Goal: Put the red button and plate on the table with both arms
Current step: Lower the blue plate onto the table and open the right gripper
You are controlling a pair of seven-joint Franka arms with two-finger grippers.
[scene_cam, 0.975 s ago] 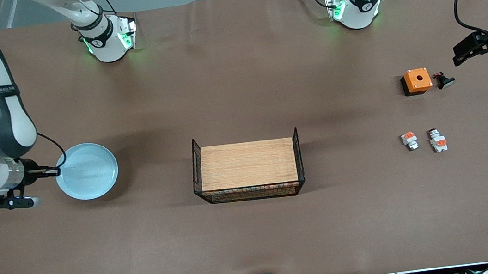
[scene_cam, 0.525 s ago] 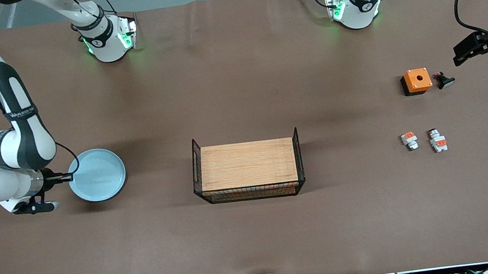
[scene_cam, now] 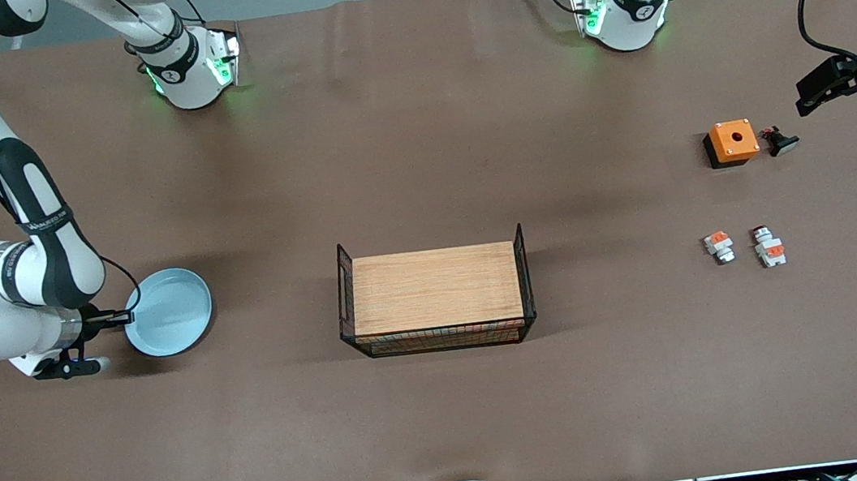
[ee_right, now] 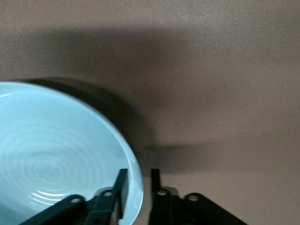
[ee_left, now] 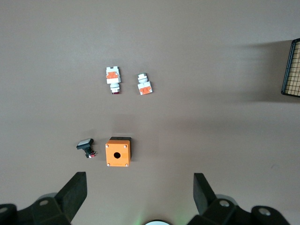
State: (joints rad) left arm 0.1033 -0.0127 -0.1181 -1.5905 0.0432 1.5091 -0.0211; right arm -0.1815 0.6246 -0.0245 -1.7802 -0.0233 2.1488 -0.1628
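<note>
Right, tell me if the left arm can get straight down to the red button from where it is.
Probably yes. The left gripper hangs open past the orange box, and the red button lies uncovered on the table, apart from its neighbour, with nothing over it.

Front view: high, facing both bases, whole table.
Left wrist: high, looking down.
Right wrist: close on plate rim.

I can make out one line of lettering, on the black band of my right arm, but it is too small to read. Nothing on the table or on the things lying there carries readable text.
</note>
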